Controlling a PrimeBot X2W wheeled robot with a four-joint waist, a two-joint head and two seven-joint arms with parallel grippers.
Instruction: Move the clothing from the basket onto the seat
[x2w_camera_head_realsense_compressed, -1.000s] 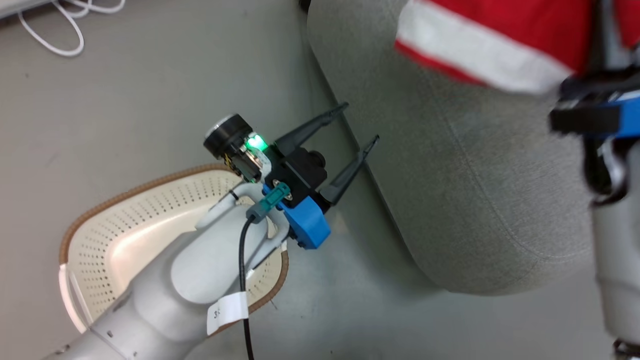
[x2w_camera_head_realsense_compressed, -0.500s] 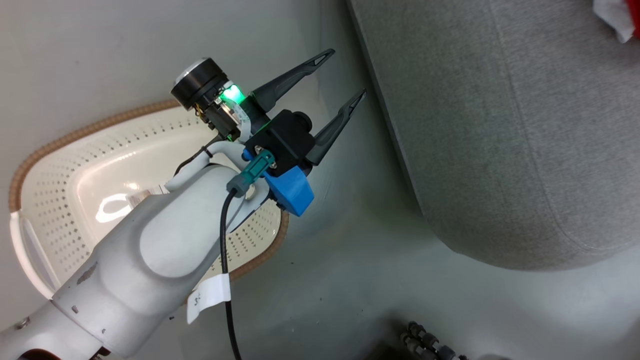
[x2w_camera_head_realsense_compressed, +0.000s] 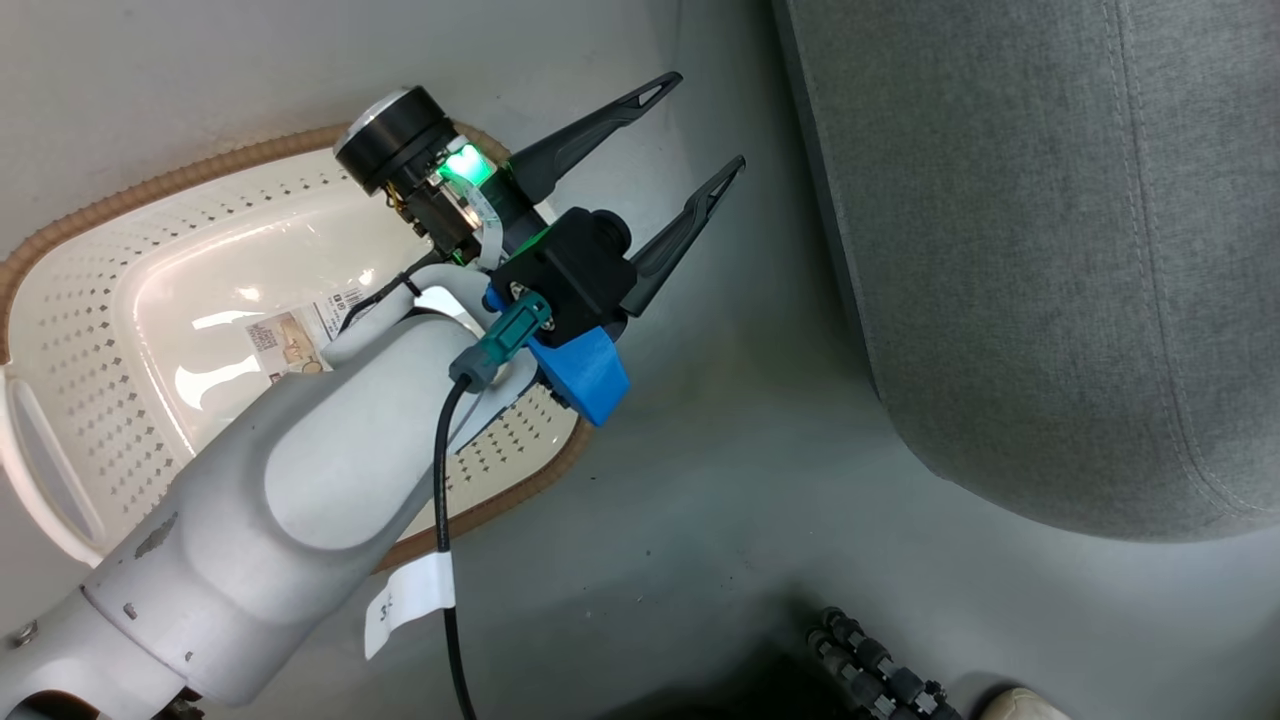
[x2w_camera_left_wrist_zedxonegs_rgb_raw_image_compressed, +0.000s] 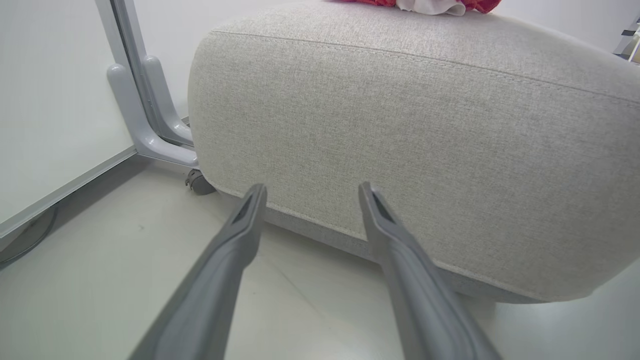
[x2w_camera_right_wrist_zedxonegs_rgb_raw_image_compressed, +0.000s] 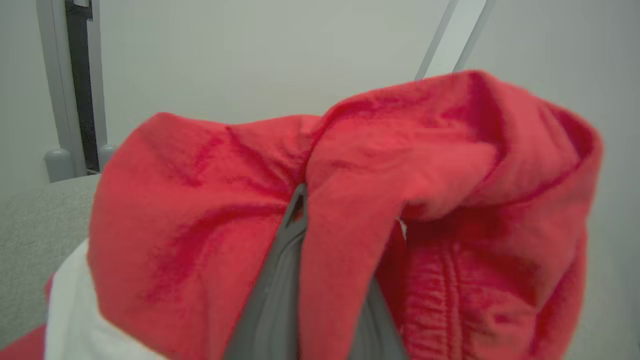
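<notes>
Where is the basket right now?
In the head view, the basket sits on the floor at the left, beneath the left arm; the seat is to its right.

Head view looks steeply down on floor (x2w_camera_head_realsense_compressed: 720, 500), basket (x2w_camera_head_realsense_compressed: 90, 330) and seat (x2w_camera_head_realsense_compressed: 1050, 250) edge, left wrist view low by the floor, facing the seat's side close up, shared with the head view, right wrist view tight against clothing (x2w_camera_right_wrist_zedxonegs_rgb_raw_image_compressed: 200, 200)

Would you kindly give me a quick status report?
Left jaws open, empty. Right jaws shut on clothing, by seat. Basket floor bare where seen. Nothing in the way.
</notes>
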